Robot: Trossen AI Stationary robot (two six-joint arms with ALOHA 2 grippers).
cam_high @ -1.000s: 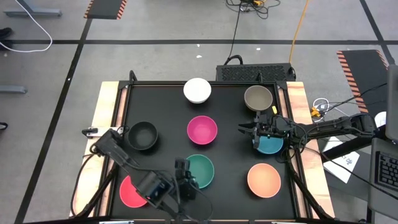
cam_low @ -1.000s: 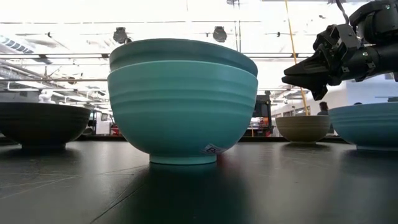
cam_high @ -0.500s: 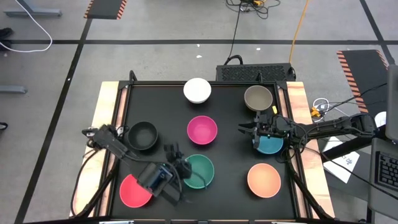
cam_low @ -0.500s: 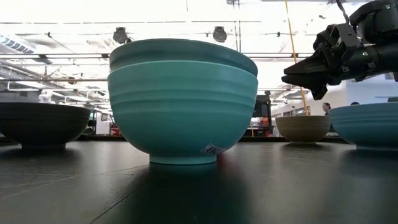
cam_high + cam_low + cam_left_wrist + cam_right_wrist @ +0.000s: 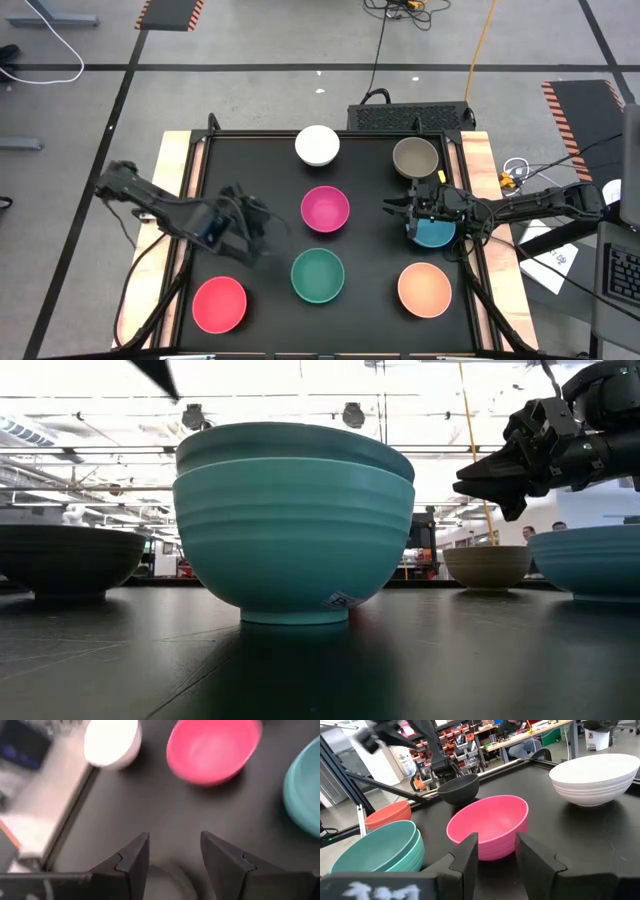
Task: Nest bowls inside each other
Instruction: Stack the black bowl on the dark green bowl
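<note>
A dark green bowl sits nested in a turquoise bowl (image 5: 318, 275) near the table's front middle. Around it stand a red bowl (image 5: 219, 304), a peach-orange bowl (image 5: 424, 289), a magenta bowl (image 5: 325, 209), a white bowl (image 5: 317, 145) and a grey-brown bowl (image 5: 415, 157). My left gripper (image 5: 260, 214) hovers open over the left side, where the black bowl (image 5: 460, 789) stands; my arm hides that bowl from above. My right gripper (image 5: 393, 208) waits open above the table, beside the blue bowl (image 5: 437, 235). Each bowl rests on its foot.
Black mat (image 5: 370, 250) with a raised wooden border (image 5: 165, 200) on the left and right. Bare mat lies between the bowls. Beyond the far edge stands a dark box (image 5: 410, 117) with cables. Shelves and desks show in the room behind.
My left gripper has gone from the nested green and turquoise bowls at the near edge toward the far left, over the black bowl, rolling as it went. The red bowl, half covered before, now shows whole. No bowl has moved.
</note>
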